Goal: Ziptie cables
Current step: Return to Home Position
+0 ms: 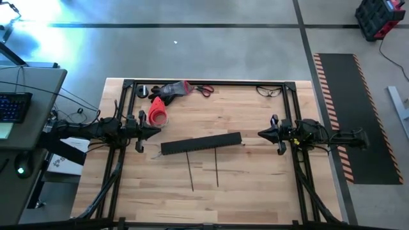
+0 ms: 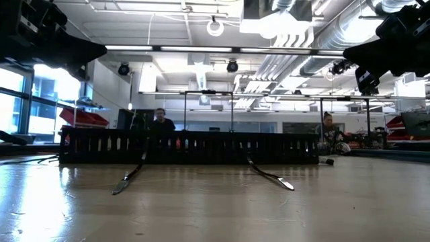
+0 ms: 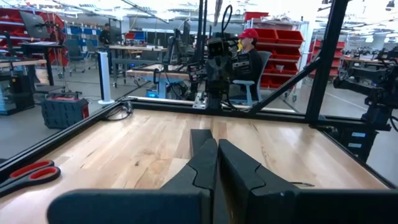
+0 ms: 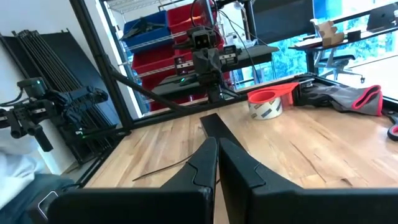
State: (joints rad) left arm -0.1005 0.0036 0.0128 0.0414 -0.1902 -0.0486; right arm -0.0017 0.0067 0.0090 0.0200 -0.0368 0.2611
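**Student:** Two grippers are showing in the high view. Where are they hanging?

**Tutor:** The left gripper [image 1: 155, 132] is hovering over the table [image 1: 255, 185] just off the left end of the black cable duct [image 1: 201, 143]. The right gripper [image 1: 262, 134] is hovering just off the duct's right end. The duct is lying between them, its long axis running almost along the line from one gripper to the other. Neither arm is clearly nearer.

**Student:** And the cables?

**Tutor:** Black cables are showing along both arms. Two thin dark strips [image 1: 192, 171] are reaching from the duct toward the table's front edge.

**Student:** What is the low view adding?

**Tutor:** The duct [image 2: 188, 146] is resting flat, and the strips [image 2: 131, 178] are curving down onto the wood. The arms are hanging well above, at the upper corners.

**Student:** And the wrist views?

**Tutor:** In the left wrist view, the left gripper [image 3: 217, 163] is pointing along the duct with its fingers nearly touching, gripping nothing. In the right wrist view, the right gripper [image 4: 217, 162] is doing likewise. A red tape roll [image 4: 266, 102] is sitting farther off. Nothing seems left to grasp, so each arm is probably only needing to back away from its own end.
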